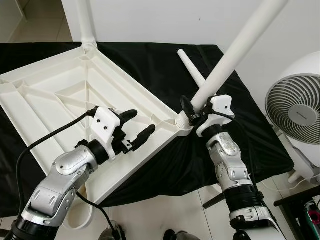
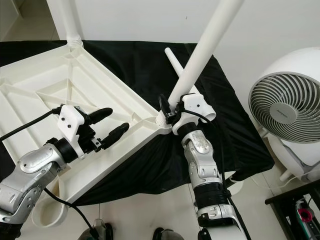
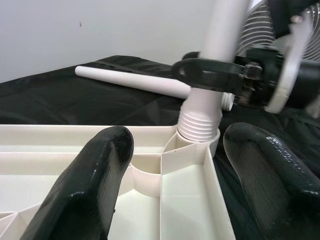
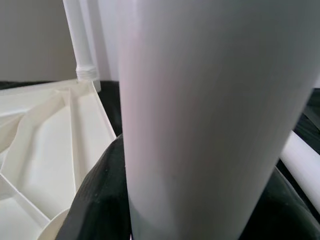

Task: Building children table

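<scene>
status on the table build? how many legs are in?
Done: one leg stands in the far corner of the upside-down tabletop. In hand: the right pincer is shut on a second leg seated in the near corner socket, threads visible at its base. The left pincer hovers open over the tabletop. Left: a loose leg lies on the black cloth; any fourth leg can't be confirmed.

— What do I have behind the work area from here?

— A plain white wall (image 1: 150, 20) runs along the back, evenly lit. A black cloth (image 1: 150, 60) is spread over the work table.

— And to the side?

— I see a white round fan (image 2: 287, 117) with a grey grille standing at the right, just beside the cloth's edge. A dark shelf corner (image 1: 305, 205) sits low at the right, below the fan.
</scene>
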### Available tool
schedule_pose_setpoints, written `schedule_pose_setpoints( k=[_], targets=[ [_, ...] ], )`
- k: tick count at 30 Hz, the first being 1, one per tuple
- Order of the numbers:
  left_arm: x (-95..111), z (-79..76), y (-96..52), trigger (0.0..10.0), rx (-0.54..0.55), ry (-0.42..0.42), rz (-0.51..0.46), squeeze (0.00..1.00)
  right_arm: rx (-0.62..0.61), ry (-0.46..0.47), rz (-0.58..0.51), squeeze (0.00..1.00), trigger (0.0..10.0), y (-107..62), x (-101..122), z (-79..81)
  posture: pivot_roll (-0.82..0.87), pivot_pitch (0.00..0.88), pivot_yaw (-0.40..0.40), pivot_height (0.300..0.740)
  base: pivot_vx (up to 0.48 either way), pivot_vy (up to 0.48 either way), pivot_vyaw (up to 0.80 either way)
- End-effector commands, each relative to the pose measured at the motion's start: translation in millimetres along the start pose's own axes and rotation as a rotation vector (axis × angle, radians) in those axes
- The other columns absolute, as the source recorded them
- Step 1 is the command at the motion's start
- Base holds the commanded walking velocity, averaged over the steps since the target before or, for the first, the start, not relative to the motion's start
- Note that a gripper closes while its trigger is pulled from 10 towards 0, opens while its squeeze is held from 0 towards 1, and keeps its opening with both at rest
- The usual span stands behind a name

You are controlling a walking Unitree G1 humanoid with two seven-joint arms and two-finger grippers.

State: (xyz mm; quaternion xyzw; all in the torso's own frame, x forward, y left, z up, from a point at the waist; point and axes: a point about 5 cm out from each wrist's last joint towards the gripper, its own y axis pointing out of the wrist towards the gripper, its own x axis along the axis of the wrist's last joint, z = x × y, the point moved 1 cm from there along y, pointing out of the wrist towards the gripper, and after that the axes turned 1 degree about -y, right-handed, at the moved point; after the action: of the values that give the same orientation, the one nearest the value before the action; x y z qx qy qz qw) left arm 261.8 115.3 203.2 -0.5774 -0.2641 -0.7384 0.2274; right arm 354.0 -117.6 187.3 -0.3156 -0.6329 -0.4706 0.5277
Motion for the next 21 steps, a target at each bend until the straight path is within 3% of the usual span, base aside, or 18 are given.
schedule_pose_setpoints(
  k=[1, 6, 12, 17, 21],
  targets=[
    [-2, -3.1, -0.9, 10.0, -0.039, -0.004, 0.012, 0.0, -0.051, 0.003, 0.177, 0.0, 10.0, -8.9, -28, -15.9, 0.14, 0.165, -0.057, 0.74, 0.0, 0.0, 0.0],
    [-1, -3.1, 0.2, 10.0, -0.039, -0.003, 0.008, 0.0, -0.018, -0.01, 0.263, 0.0, 10.0, 3.8, -26, -25.3, 0.14, 0.165, -0.062, 0.74, 0.0, 0.0, 0.0],
    [-1, -4.0, -0.5, 10.0, -0.033, -0.006, 0.006, 0.0, 0.046, -0.058, 0.316, 0.0, 10.0, 5.7, -31, -22.0, 0.14, 0.166, -0.069, 0.74, 0.0, 0.0, 0.0],
    [-1, -4.2, -1.1, 10.0, -0.026, -0.005, 0.006, 0.0, 0.056, 0.011, 0.344, 0.0, 10.0, 4.3, -36, -19.8, 0.14, 0.169, -0.072, 0.74, 0.0, 0.0, 0.0],
    [-1, -4.9, -1.4, 10.0, -0.025, -0.01, 0.004, 0.0, -0.026, 0.061, 0.317, 0.0, 10.0, 4.0, -36, -28.7, 0.14, 0.165, -0.074, 0.74, 0.0, 0.0, 0.0]
  ],
)
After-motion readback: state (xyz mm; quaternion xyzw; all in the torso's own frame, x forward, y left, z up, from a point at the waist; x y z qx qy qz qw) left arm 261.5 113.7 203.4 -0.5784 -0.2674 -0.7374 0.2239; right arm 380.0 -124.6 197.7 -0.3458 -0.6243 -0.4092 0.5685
